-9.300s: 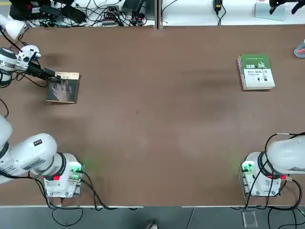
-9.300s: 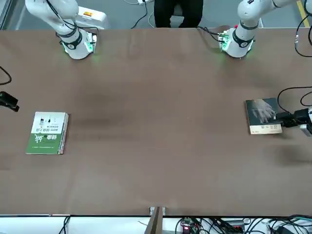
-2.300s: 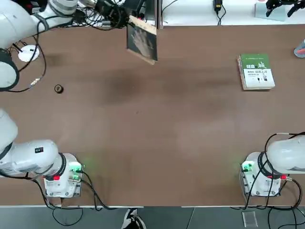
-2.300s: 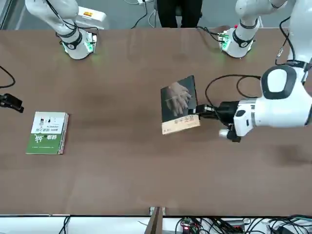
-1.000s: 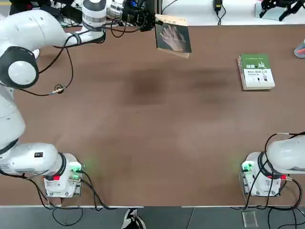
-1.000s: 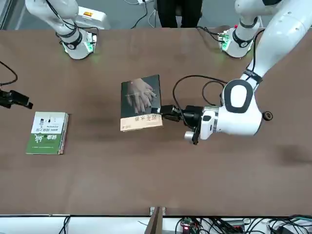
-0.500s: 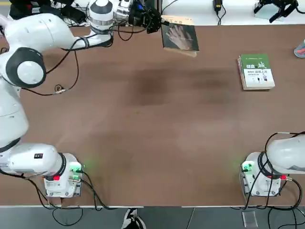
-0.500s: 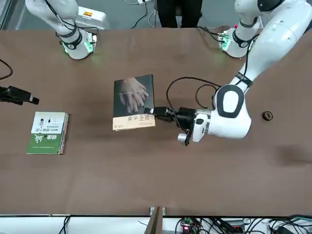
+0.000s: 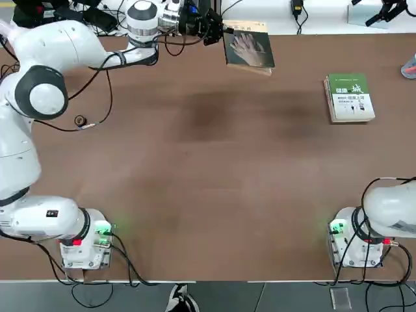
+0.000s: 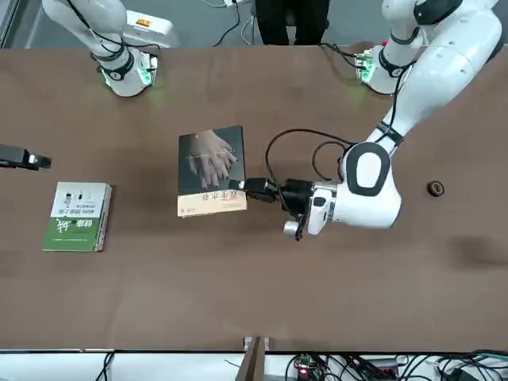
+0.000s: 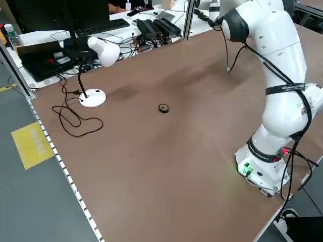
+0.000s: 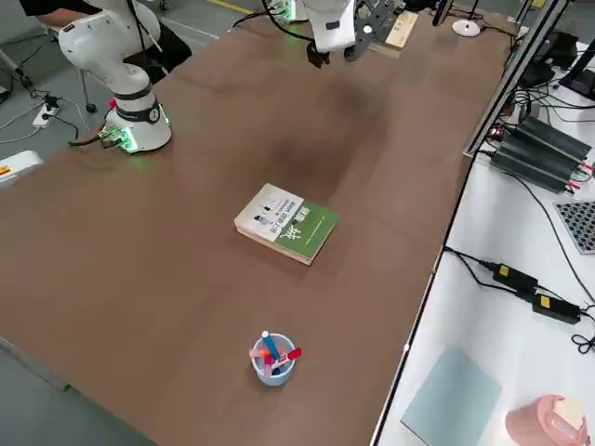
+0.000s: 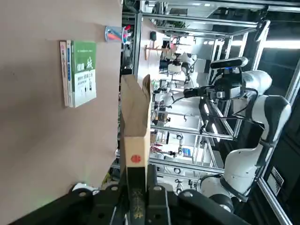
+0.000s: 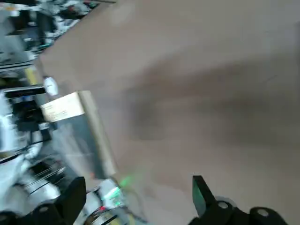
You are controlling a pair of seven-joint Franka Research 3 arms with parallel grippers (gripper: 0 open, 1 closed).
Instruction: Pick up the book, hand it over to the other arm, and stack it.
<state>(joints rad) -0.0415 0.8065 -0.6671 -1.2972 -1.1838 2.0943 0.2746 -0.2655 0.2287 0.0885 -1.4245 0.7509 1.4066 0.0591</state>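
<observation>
Top view: left gripper [image 9: 220, 29] clenched on the tan-banded edge of the book [image 9: 249, 49], holding it in the air over the far edge of the table [image 9: 208, 169], cover with the pale hand picture facing up; green-and-white book [image 9: 350, 97] lies flat well to the right of it; right gripper [image 9: 389, 10] at the far right corner, beyond the green-and-white book, only partly in frame; small dark ring [image 9: 80, 121] on the table well left of the held book. Front view: book [image 10: 211, 171] held level above the table, left gripper [image 10: 255, 188] gripping its edge; right gripper [image 10: 24, 160] just past the green-and-white book [image 10: 78, 216], on the side away from the held book. Left side view: dark ring [image 11: 163, 108] on the table near a white desk lamp [image 11: 98, 65]. Right side view: green-and-white book [image 12: 285, 223] mid-table, cup of pens [image 12: 272, 358] nearer the camera than it, held book [image 12: 402, 28] far beyond. Left wrist view: book [image 13: 135, 117] seen edge-on, pinched between the fingers [image 13: 156, 197]. Right wrist view: fingers [image 14: 201, 194] spread apart, nothing between them; book [image 14: 79, 136] farther off
</observation>
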